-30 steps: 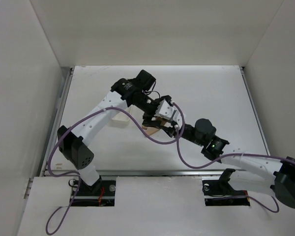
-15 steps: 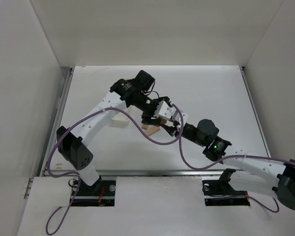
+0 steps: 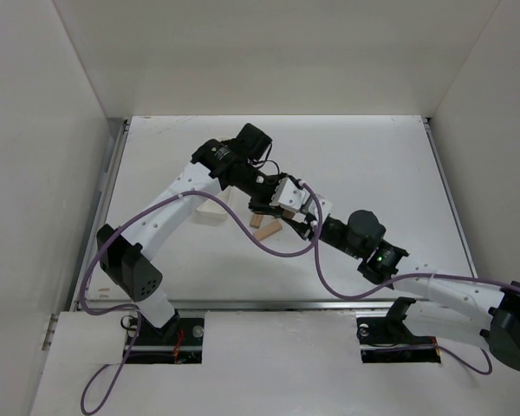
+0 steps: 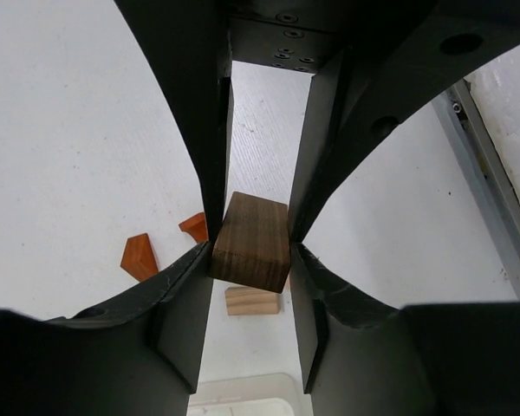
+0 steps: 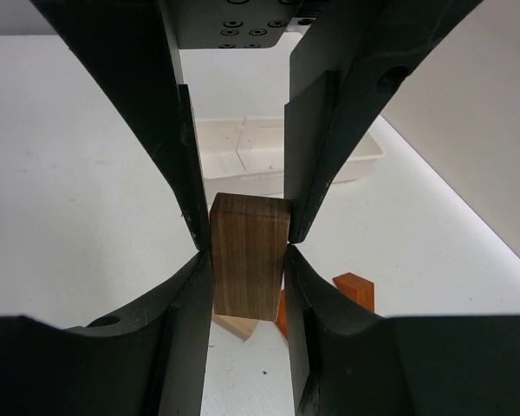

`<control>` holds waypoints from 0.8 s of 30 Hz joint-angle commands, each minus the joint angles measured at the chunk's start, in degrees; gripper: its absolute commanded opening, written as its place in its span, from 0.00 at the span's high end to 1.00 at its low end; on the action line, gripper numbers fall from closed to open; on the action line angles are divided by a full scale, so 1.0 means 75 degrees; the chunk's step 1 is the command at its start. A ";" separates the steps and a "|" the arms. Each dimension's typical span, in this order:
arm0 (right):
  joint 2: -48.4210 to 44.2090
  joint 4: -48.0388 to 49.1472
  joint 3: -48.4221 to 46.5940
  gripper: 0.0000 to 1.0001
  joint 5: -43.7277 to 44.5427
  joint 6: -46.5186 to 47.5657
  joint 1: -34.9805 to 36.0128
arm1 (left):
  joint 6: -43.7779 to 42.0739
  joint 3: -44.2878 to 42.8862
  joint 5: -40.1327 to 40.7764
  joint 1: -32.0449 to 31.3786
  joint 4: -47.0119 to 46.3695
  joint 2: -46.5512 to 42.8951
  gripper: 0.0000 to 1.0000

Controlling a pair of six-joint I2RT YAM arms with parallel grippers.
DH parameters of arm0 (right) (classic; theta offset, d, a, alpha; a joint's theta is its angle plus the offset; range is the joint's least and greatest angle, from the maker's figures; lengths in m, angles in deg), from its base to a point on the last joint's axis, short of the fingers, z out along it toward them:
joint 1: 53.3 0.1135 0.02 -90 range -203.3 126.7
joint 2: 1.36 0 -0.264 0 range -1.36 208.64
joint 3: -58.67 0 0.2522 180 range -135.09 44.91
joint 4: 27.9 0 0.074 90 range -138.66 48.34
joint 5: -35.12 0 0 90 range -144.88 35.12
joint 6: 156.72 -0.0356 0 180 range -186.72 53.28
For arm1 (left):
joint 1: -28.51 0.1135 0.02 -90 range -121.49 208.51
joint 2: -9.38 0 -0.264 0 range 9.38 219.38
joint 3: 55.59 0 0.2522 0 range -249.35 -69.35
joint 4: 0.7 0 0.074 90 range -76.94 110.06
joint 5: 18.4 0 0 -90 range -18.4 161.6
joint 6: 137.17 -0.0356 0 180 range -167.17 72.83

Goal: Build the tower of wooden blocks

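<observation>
Left gripper [image 4: 252, 236] pinches dark block [image 4: 251, 251] | right gripper [image 5: 247, 236] pinches dark block [image 5: 249, 260] likewise

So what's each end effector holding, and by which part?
Left end effector: a wood block, pinched across its opposite sides. Right end effector: the same wood block, gripped across its upper sides.

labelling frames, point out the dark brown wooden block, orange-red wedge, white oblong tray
dark brown wooden block [image 4: 251, 247]: left wrist view, front face
orange-red wedge [image 4: 139, 257]: left wrist view, top face
white oblong tray [image 5: 245, 179]: right wrist view, near wall
</observation>
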 commanded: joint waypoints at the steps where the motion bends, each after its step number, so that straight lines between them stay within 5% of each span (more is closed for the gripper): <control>1: -0.0139 0.0200 -0.0141 1.00 -0.0121 0.0041 0.0065 | -0.0033 -0.0194 -0.0164 0.0034 -0.0133 -0.0354 0.65; 18: 0.0142 0.0282 -0.0141 1.00 -0.0051 0.0041 0.0135 | -0.0032 -0.0194 -0.0094 0.0034 -0.0134 -0.0354 0.51; 24: 0.0142 0.0434 -0.0141 1.00 -0.0051 0.0041 0.0135 | -0.0114 -0.0124 -0.0093 0.0034 -0.0063 -0.0354 0.65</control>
